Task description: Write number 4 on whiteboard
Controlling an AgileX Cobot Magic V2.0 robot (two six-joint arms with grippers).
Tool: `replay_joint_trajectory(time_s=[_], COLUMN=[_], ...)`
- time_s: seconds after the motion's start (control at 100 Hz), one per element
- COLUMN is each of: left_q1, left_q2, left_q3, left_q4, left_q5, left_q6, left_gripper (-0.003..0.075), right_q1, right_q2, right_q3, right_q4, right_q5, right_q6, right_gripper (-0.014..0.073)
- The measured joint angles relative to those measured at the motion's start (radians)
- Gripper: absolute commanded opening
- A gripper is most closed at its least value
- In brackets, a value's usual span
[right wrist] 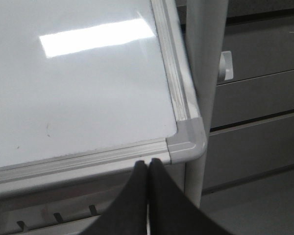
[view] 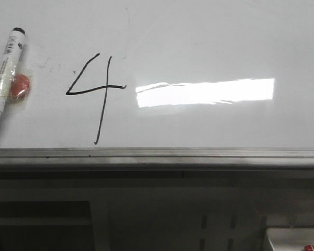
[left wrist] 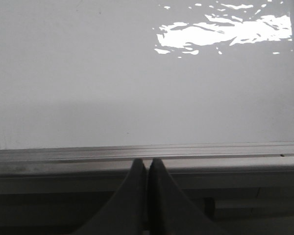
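Observation:
A thin black number 4 [view: 97,94] with an open top and a tall slanted stem is drawn on the glossy whiteboard [view: 209,42], left of the bright glare. A white marker with a black cap [view: 4,70] lies on the board at the far left. My left gripper [left wrist: 147,162] is shut and empty, its tips in front of the board's grey edge rail [left wrist: 137,152]. My right gripper [right wrist: 147,163] is shut and empty, just before the rail near the board's grey corner piece [right wrist: 188,139]. Neither gripper shows in the front view.
A small red-orange object [view: 21,87] lies on the board beside the marker. A grey upright post [right wrist: 203,73] stands at the board's corner, with grey cabinet fronts [right wrist: 259,98] behind it. Shelving [view: 146,214] sits under the rail.

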Motion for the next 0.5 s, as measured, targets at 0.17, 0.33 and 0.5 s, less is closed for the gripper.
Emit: replay_joint_trajectory(time_s=[0.17,0.33,0.5], left_q1=[0.0,0.0,0.0], left_q2=[0.0,0.0,0.0], left_q3=[0.0,0.0,0.0], left_q4=[0.0,0.0,0.0], left_q5=[0.0,0.0,0.0], left_q6=[0.0,0.0,0.0], left_gripper=[-0.002,-0.002,-0.002], right_q1=[0.001,0.075,0.171], right_q2=[0.0,0.0,0.0], right_q3=[0.0,0.0,0.0], right_q4=[-0.001,-0.002,-0.004], right_q5=[0.001,0.002,0.002], right_q6=[0.005,0.007,0.007], right_gripper=[-0.0064,-0.0064,-0.0064])
